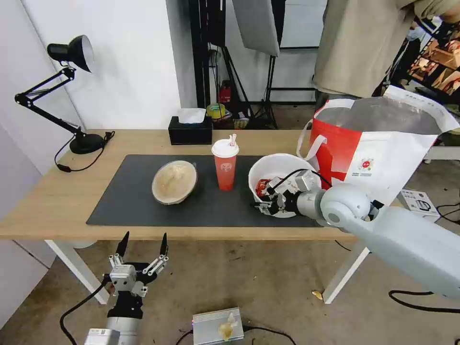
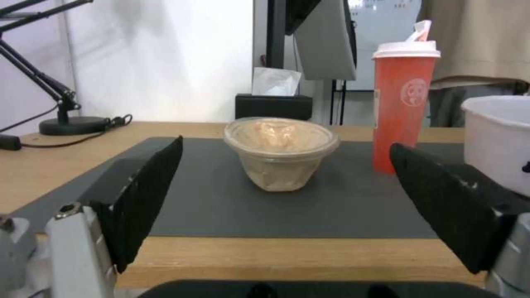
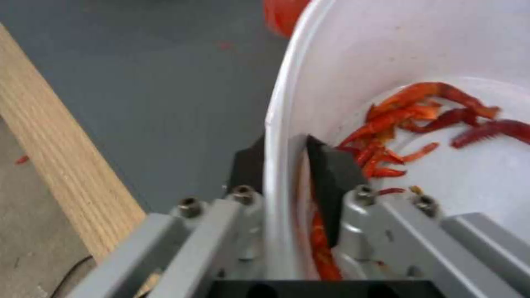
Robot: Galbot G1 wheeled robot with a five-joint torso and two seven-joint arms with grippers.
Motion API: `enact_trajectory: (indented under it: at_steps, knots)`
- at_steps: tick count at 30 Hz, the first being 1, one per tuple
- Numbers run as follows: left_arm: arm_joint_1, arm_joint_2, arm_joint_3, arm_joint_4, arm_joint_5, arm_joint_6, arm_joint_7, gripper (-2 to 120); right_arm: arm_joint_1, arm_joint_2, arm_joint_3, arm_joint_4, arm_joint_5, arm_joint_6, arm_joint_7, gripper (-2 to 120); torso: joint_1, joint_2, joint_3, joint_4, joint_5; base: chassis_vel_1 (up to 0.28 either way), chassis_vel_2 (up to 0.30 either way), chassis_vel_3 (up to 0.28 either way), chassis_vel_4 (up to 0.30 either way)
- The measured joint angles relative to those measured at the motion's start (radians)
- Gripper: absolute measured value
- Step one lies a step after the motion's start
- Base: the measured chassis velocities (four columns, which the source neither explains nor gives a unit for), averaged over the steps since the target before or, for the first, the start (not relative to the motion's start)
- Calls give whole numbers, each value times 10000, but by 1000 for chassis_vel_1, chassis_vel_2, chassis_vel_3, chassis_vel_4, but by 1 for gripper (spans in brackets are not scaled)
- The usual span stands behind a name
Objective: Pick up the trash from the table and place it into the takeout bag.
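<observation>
Head view, table (image 1: 57, 201) with dark grey mat (image 1: 134, 206): tan paper bowl (image 1: 174, 182) at mat's left-centre; red white-lidded drink cup (image 1: 225, 165) upright beside it; white round bowl (image 1: 278, 175) with red scraps (image 3: 420, 120) at mat's right end, just beside the red-and-white takeout bag (image 1: 378, 148), which stands open at the table's right end. Right gripper (image 1: 263, 203): pinching the white bowl's near rim, one finger inside the wall, one outside. Left gripper (image 1: 143, 247): fingers spread, held in front of the table edge, facing the paper bowl. Black tissue box (image 1: 190, 130) and desk lamp (image 1: 72, 96) along the far edge.
</observation>
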Motion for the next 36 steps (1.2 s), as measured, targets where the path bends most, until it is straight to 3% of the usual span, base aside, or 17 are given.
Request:
enact_trajectory:
  at_steps: [5,21,36]
  knots:
    - [14,22,-3,0,1,-4,0,100,-77,53,80,21,10,12,27,0,-1,1,0,-1,-1,0,0,0,0]
    - [-12,62,-2,39,10,-4,0,100,-160,-18,319,272,27,55,56,0,0,-1,2,2,2,0,0,0,0]
    - [-17,138,18,115,35,-10,20,100,-683,-1258,1702,1866,10,160,-69,0,0,0,1,0,2,0,0,0,0]
